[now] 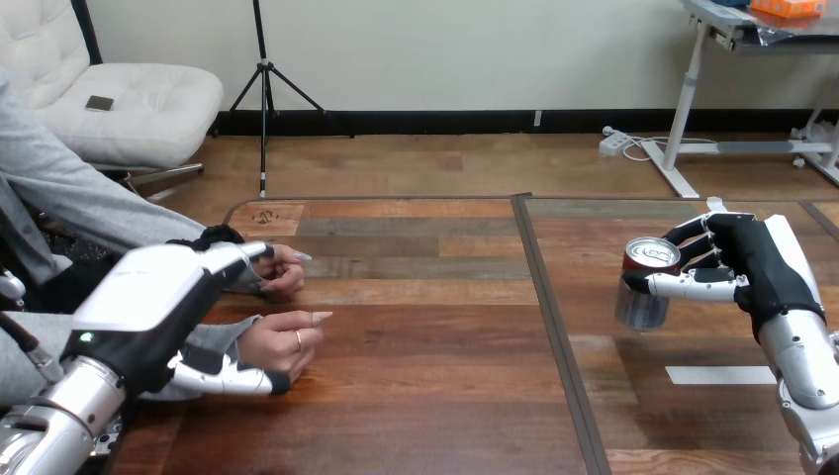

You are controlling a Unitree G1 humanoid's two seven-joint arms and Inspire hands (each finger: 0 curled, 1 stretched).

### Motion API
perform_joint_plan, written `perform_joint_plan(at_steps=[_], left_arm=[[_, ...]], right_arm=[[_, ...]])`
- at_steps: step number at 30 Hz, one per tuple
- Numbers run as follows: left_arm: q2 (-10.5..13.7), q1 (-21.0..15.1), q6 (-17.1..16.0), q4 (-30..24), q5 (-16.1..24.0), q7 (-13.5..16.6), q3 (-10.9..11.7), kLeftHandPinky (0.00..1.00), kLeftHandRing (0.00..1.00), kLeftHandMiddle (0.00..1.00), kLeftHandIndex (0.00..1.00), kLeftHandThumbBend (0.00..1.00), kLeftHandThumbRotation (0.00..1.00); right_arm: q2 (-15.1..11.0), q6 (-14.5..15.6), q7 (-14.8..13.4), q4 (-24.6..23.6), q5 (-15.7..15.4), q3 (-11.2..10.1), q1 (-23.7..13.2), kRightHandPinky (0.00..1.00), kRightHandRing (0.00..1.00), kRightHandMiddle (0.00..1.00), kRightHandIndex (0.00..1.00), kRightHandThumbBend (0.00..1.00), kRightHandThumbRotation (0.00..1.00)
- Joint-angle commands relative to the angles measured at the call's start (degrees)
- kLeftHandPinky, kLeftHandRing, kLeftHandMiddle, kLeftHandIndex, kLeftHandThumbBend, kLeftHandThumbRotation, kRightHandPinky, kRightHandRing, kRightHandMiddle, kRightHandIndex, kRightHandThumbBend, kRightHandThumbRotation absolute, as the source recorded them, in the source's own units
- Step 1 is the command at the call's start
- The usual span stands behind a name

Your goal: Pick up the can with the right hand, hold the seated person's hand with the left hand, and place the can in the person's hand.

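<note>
Nearest lay the left hand [148, 297], white shell up, over the wrist of the person's nearer hand [285, 341]. Its fingers [242, 255] and thumb [233, 379] looked fairly straight, bracketing that wrist rather than clamped on it. Well apart at the far right, the right hand [762, 262] had fingers and thumb wrapped round the can [643, 302]; whether the can's base had cleared the surface [425, 396] was unclear.

Smooth, thin metal against hard finger shells would likely be the weak point: the can could slip or tip on the long crossing, or dent under a tighter squeeze. The person's nearer hand rested palm down, loosely curled, so a can set there would probably roll off unless the palm turned up. An unclosed left hand might let that wrist drift.

The can was a shiny cylinder with its top intact; the surface was flat, dark-grained wood.
</note>
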Motion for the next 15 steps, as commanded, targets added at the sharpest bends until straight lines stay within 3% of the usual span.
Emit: perform_joint_plan(at_steps=[1,5,15], left_arm=[[2.37,-4.5,0.34,1.35,-0.74,-1.46,-1.21,0.75,0.83,0.86,0.86,1.0,0.42],[3.21,-5.13,0.91,2.04,-0.49,-3.12,-1.9,0.76,0.83,0.86,0.86,1.0,0.4],[4.74,-7.05,1.39,5.13,0.79,-3.9,-3.91,0.76,0.82,0.85,0.84,1.0,0.36]], right_arm=[[-0.77,-0.38,-0.26,-3.09,0.97,-0.6,-4.1,0.37,0.4,0.43,0.45,0.78,0.0],[-1.02,-0.3,-0.66,-2.9,0.47,-0.27,-4.12,0.37,0.4,0.43,0.46,0.78,0.0],[-1.05,-0.36,-0.58,-2.96,0.66,-0.46,-4.05,0.36,0.4,0.43,0.46,0.78,0.0]])
